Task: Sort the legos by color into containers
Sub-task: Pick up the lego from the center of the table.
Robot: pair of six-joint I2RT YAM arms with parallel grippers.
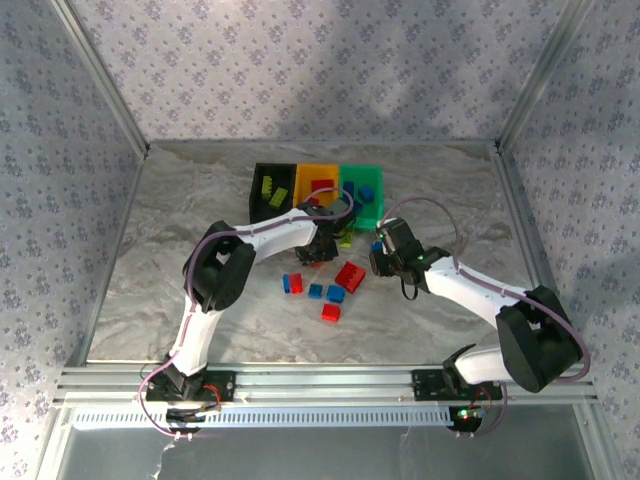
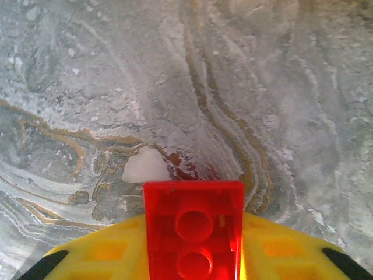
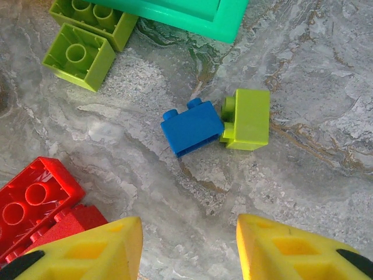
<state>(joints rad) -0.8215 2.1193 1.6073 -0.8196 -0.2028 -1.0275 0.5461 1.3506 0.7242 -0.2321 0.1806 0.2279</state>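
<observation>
Bins [image 1: 340, 168] stood joined in a row at the far middle of the table [image 1: 170, 230]: black bin [image 1: 254, 203], yellow-orange bin [image 1: 304, 170], teal bin [image 1: 370, 214]. Lime pieces [image 1: 271, 185] lay in the black bin, red pieces [image 1: 322, 185] in the yellow-orange bin and blue pieces [image 1: 366, 191] in the teal bin.

Left gripper [image 2: 194, 256] pinched a red brick [image 2: 194, 219] between its yellow fingers [image 2: 108, 251], over bare marbled surface.

Right gripper [image 3: 189, 245] hovered with its fingers [image 3: 291, 251] spread and nothing between them. Beyond its fingertips a blue brick [image 3: 192, 126] lay touching a lime brick [image 3: 247, 119], near the teal bin's corner. Two more lime bricks [image 3: 78, 55] lay just beside that bin. Red bricks [image 3: 35, 201] lay close to one finger of the right gripper.

In the top view, loose red and blue bricks [image 1: 335, 293] lay scattered on the table between the two arms, in front of the bins.
</observation>
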